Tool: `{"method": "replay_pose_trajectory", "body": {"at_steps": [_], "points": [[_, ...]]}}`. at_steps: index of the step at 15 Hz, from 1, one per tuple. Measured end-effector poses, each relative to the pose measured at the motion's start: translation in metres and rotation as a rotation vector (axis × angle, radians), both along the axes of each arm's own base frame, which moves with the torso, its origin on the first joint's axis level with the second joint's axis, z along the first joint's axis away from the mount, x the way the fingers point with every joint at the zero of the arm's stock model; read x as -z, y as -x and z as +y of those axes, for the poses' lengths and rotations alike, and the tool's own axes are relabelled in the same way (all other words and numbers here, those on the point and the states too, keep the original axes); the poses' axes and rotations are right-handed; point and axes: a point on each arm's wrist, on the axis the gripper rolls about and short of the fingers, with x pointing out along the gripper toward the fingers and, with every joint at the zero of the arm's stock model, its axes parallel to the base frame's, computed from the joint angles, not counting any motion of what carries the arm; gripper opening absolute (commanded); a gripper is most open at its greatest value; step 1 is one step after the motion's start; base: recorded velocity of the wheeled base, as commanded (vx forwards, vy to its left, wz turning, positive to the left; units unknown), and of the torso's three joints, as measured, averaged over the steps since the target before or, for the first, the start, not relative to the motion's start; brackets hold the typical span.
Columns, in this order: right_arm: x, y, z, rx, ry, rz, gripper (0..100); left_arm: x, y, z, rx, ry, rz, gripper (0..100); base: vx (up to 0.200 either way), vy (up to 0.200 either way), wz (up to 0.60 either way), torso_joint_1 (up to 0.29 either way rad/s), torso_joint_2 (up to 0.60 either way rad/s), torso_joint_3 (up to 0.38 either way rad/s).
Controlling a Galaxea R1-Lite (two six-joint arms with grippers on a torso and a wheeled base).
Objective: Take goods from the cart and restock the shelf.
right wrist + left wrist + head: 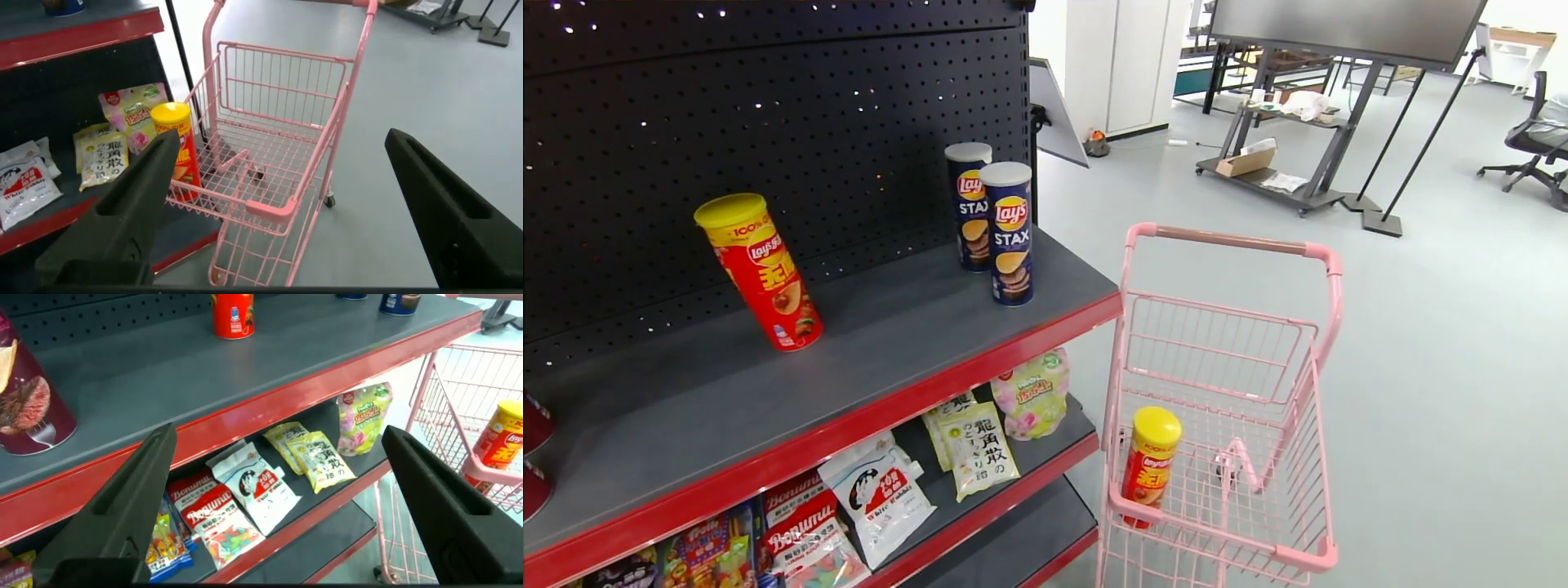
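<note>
A red chip can with a yellow lid [1150, 461] stands upright in the near left corner of the pink cart [1319, 327]; it also appears as the can [180, 151] and the can [500, 445]. On the grey upper shelf [890, 327] stand a matching red can [760, 273] and two dark blue cans [1011, 233]. My left gripper [279, 437] is open in front of the shelf's red edge, holding nothing. My right gripper [282, 139] is open above the cart [278, 122], a little away from the can.
Snack bags [976, 449] lie on the lower shelf. A maroon can [24, 392] stands at the upper shelf's left end. Behind the cart is open grey floor, with a screen stand [1298, 180] and an office chair [1531, 147] far back.
</note>
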Motion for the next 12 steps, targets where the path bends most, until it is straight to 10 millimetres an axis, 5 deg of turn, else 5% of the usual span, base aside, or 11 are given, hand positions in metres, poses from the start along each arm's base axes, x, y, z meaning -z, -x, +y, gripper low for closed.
{"method": "replay_pose_trajectory", "body": {"at_steps": [12], "points": [[0.0003, -0.0001, -0.0001, 0.003, 0.0, 0.002, 100, 0.0, 0.0, 0.0, -0.001, 0.0, 0.0, 100, 0.0, 0.0, 0.0, -0.141, 0.35, 0.202]]}}
